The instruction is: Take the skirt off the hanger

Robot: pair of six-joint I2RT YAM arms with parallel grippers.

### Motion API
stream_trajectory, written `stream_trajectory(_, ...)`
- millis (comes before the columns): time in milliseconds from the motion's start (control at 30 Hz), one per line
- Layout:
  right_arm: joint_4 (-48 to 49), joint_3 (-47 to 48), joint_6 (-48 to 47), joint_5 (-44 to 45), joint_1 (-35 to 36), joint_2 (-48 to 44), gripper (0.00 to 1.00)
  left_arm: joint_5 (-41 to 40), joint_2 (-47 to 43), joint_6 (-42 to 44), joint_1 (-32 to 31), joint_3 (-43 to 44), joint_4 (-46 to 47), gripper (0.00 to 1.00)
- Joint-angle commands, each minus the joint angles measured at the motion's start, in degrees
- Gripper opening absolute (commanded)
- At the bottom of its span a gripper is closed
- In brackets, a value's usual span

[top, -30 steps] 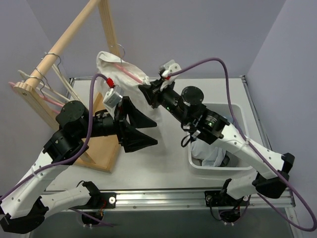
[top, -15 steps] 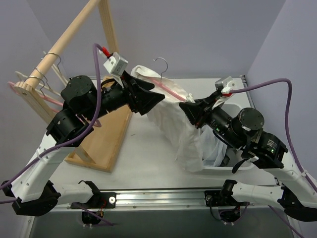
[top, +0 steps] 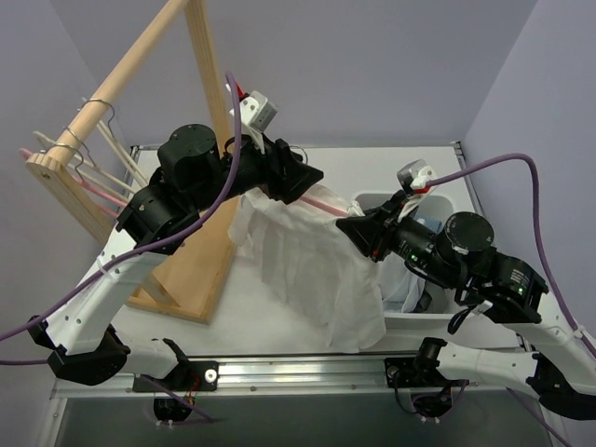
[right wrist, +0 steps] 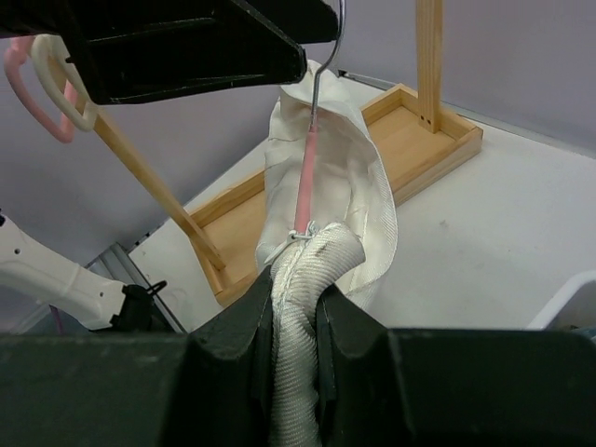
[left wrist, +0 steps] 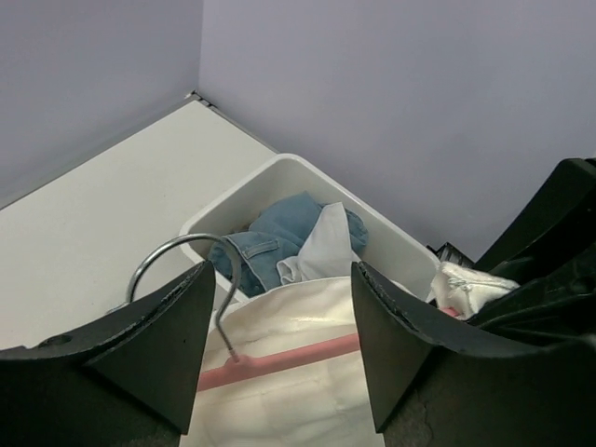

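The skirt (top: 307, 265) shows here as a cream-white woven cloth. It hangs from the pink hanger (top: 328, 201) in mid-air between the arms. My left gripper (top: 300, 180) is open, its jaws on either side of the hanger's neck (left wrist: 279, 361) and wire hook (left wrist: 154, 264), touching neither. In the left wrist view the skirt (left wrist: 298, 400) fills the gap below. My right gripper (right wrist: 296, 298) is shut on a bunched edge of the skirt (right wrist: 326, 177), just below the end of the pink hanger (right wrist: 305, 182). From above, the right gripper (top: 361, 233) sits at the hanger's right end.
A white bin (top: 421, 322) at the right holds a light blue denim garment (left wrist: 265, 237) and a white shirt (left wrist: 326, 244). A wooden rack (top: 200, 84) stands at the left on its base (top: 196, 275). Several spare hangers (top: 65, 154) hang on it.
The hanger and skirt have swung right and towards the near edge, and the cloth now hangs lower. My left arm followed up and right, jaws narrowing slightly. The right arm drew back right.
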Motion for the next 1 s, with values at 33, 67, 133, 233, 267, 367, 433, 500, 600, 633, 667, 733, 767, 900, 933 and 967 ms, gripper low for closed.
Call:
stream_trajectory(33,6.8,1.7,1.0,-1.0,0.4,-2.2,0.0,-3.0,-2.2,1.6,0.1,1.2,-0.7,0.68)
stream_trajectory(67,6.7,1.7,1.1,-1.1,0.3,-2.3,0.0,-3.1,-2.4,1.6,0.1,1.0,-0.6,0.68)
stream_trajectory(133,6.6,1.6,1.1,-1.0,0.3,-2.5,0.0,-3.5,-3.0,1.3,0.1,0.5,-0.4,0.68)
stream_trajectory(233,7.3,1.0,1.4,-2.2,0.3,-2.6,0.0,-3.3,-2.8,1.1,0.1,-0.3,-0.1,0.68)
stream_trajectory(267,7.3,0.8,1.4,-2.4,0.3,-2.6,0.0,-3.3,-2.7,1.1,0.1,-0.3,-0.1,0.68)
stream_trajectory(367,8.0,0.3,1.4,-4.4,0.4,-2.4,0.0,-3.3,-1.8,1.3,0.1,0.0,0.2,0.68)
stream_trajectory(433,9.4,-0.2,1.6,-4.5,0.3,-2.6,0.0,-3.1,-0.9,1.0,0.1,0.4,0.6,0.67)
stream_trajectory(500,9.5,0.1,1.5,-4.5,0.3,-2.7,0.0,-2.7,-0.1,0.9,0.1,0.7,0.6,0.66)
stream_trajectory(600,10.0,0.6,1.3,-4.5,0.4,-2.7,0.0,-2.3,0.8,0.6,0.1,0.4,1.0,0.62)
stream_trajectory(633,10.2,0.9,1.3,-4.5,0.3,-2.6,0.0,-2.4,1.0,0.5,0.1,0.0,1.8,0.61)
stream_trajectory(667,10.1,1.1,1.2,-4.5,0.3,-2.6,0.0,-2.1,1.1,0.3,0.1,0.0,2.0,0.57)
stream_trajectory(733,9.9,1.4,1.1,-4.5,0.3,-2.5,0.0,-1.6,1.6,0.2,0.1,0.3,2.0,0.33)
stream_trajectory(767,9.7,1.7,1.1,-4.5,0.3,-2.3,0.0,-1.1,2.0,0.2,0.1,0.7,2.0,0.15)
stream_trajectory(900,9.2,2.4,1.8,-4.5,0.3,-1.8,0.0,-1.4,2.3,0.9,0.1,1.8,1.9,0.02)
stream_trajectory(933,8.6,2.7,2.0,-3.6,0.3,-1.5,0.0,-2.1,2.1,1.0,0.1,1.9,1.9,0.02)
stream_trajectory(967,8.0,3.2,2.5,-2.9,0.3,-1.3,0.01,-2.6,2.1,1.3,0.1,2.0,2.0,0.02)
